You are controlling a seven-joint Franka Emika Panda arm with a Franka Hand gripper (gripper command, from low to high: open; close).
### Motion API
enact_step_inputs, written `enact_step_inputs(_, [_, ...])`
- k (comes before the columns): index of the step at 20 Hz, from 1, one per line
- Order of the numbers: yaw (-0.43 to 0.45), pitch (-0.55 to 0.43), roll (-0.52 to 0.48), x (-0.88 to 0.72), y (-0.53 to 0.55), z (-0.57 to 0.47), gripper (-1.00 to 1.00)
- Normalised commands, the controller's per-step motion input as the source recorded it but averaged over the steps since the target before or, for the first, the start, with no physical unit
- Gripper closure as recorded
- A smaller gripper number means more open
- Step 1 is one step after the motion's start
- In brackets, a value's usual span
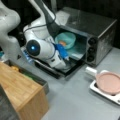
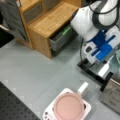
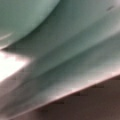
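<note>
— Where is the gripper (image 1: 67, 59) found?
— It is seen near the centre of a front view, at the end of the white Panda arm (image 1: 41, 48), lowered over the open door (image 1: 65, 68) of the toaster oven (image 1: 96, 32). Blue parts are carried on the wrist. In a front view the gripper (image 2: 108, 65) is found at the right edge, above the dark door (image 2: 96, 75).

— Can its state be made out?
— It cannot be told; the fingertips are not shown clearly in any view.

— What is nearest to it?
— A teal bowl (image 1: 65, 40) is set inside the oven cavity, just beyond the gripper, with something orange (image 1: 62, 43) held in it. The wrist view is filled by a teal surface (image 3: 75, 45), very close to the camera.

— What else is placed about?
— A pink pan (image 1: 110, 82) is rested on a white base (image 1: 96, 89) at the right of a front view; its pale handle (image 1: 90, 71) is pointed toward the oven. A wooden cabinet (image 1: 22, 95) is seen at the lower left, with a metal drawer (image 1: 37, 79) pulled open. In a front view the cabinet (image 2: 50, 20) is placed at the upper left, and the pan (image 2: 68, 107) at the bottom centre.
</note>
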Motion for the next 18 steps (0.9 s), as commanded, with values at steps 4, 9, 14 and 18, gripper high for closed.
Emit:
enact_step_inputs(4, [0.239,0.089,0.046,0.24,-0.38,-0.13,-1.00])
enact_step_inputs(9, [0.230,0.129,0.029,0.24,-0.41,-0.05,-1.00])
enact_step_inputs(14, [0.197,0.195,0.024,0.20,-0.33,0.13,-1.00])
enact_step_inputs(18, [0.159,0.217,0.004,0.18,-0.14,0.29,-1.00])
